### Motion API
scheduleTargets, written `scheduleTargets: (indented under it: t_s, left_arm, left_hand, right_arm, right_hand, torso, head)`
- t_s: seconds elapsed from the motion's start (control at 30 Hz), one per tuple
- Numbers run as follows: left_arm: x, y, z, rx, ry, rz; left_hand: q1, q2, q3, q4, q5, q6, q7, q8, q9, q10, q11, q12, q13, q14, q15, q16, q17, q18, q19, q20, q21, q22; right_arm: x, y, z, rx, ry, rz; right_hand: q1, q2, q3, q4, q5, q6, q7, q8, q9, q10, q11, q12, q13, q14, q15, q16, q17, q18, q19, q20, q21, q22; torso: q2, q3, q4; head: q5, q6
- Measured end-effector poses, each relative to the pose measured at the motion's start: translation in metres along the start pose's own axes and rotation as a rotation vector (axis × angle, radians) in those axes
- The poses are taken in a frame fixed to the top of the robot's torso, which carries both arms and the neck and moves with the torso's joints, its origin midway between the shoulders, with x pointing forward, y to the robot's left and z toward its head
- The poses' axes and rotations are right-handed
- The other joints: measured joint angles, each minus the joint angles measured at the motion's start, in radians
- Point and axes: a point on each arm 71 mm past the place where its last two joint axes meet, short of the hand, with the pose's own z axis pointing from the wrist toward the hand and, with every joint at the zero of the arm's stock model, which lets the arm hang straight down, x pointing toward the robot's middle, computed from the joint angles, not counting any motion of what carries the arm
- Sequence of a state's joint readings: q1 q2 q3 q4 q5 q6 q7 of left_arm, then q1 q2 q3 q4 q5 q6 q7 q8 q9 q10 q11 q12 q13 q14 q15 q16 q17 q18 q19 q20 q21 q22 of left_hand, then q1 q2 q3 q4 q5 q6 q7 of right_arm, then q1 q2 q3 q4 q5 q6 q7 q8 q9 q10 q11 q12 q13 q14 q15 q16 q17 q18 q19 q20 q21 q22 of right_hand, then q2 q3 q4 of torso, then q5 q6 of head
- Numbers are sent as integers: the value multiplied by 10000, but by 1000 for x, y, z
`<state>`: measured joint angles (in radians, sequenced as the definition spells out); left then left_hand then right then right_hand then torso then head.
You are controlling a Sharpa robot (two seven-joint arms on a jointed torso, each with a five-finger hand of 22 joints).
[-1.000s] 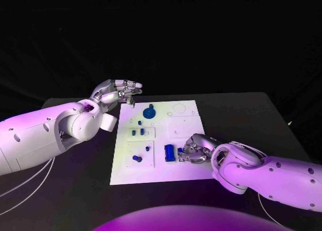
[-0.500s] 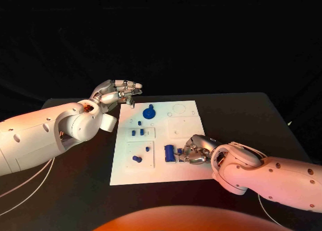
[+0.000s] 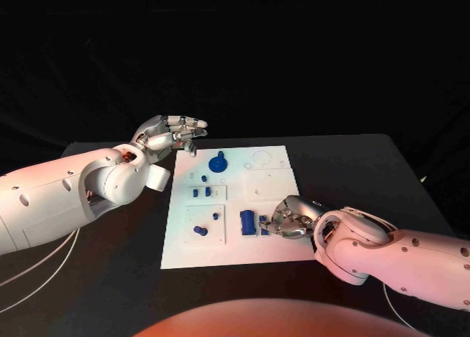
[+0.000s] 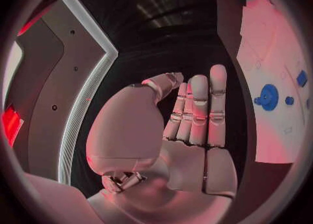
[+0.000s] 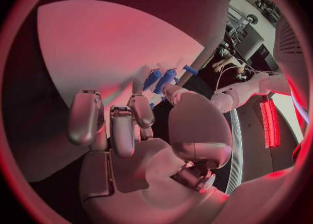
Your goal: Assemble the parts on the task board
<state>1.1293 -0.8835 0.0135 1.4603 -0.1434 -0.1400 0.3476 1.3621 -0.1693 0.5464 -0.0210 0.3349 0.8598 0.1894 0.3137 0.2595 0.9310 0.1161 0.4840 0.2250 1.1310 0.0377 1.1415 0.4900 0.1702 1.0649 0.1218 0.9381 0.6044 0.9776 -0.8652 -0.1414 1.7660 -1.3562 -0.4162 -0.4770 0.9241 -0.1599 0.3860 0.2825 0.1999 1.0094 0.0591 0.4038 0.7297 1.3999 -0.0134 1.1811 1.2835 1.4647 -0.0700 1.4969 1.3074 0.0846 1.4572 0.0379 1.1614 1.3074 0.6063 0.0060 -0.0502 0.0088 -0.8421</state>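
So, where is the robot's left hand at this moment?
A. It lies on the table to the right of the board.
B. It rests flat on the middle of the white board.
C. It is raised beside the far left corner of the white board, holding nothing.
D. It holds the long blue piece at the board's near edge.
C: the left hand hangs by the far left corner of the white board, its fingers extended with nothing in them.

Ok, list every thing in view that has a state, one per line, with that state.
left hand: raised beside the board's far left corner, fingers apart, holding nothing.
right hand: down on the board, fingertips at a blue part.
task board: flat on the table.
round blue part: lying on the board.
oblong blue part: lying beside the right hand.
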Motion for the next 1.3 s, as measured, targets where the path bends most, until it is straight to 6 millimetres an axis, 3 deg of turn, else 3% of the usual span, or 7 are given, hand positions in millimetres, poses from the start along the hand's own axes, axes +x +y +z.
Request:
scheduleTargets:
  t_s: [0.1,0.27,0.8,1.3]
  left_arm:
    - [0,0,0,-3,-3,1]
    - [-1,0,0,-9,-16,6]
    - [-2,0,0,-23,-37,14]
    - [-2,0,0,-35,-41,15]
  left_hand:
    - [0,0,0,0,0,0,0,0,0,0,0,0,0,0,0,0,0,0,0,0,0,0]
    - [0,0,0,0,0,0,0,0,0,0,0,0,0,0,0,0,1,0,0,0,0,-1]
    - [0,0,0,0,0,0,0,0,-10,-37,38,0,1,0,0,0,-10,0,0,0,0,-2]
    - [0,0,0,0,0,0,0,0,-10,-36,37,0,1,0,0,0,-10,0,0,0,0,-3]
  right_arm:
    - [-1,-2,-3,-31,-8,46]
    - [-3,-4,-8,-146,16,132]
    - [-3,-6,-11,-318,208,232]
    - [0,-5,-1,-277,375,79]
  right_hand:
    - [573,6,-123,-122,-1,0,0,0,0,0,0,0,42,0,0,0,0,0,0,0,0,-1]
    - [986,-46,-264,-207,-52,0,0,-38,-1,0,0,0,75,0,0,0,0,0,0,0,0,-1]
    - [1226,-50,-342,-231,-108,0,0,-38,-2,0,0,0,83,0,0,0,-1,0,37,-37,1,6]
    - [1545,55,-382,-271,-144,-1,0,-41,-4,-1,0,26,107,0,0,0,-2,0,37,-36,1,4]
  torso:
    - [-1,4,-2]
    - [-1,4,-7]
    - [-2,6,0]
    - [-1,-2,4]
  head:
    - [10,-10]
    - [26,-12]
    - [30,-22]
    - [56,-33]
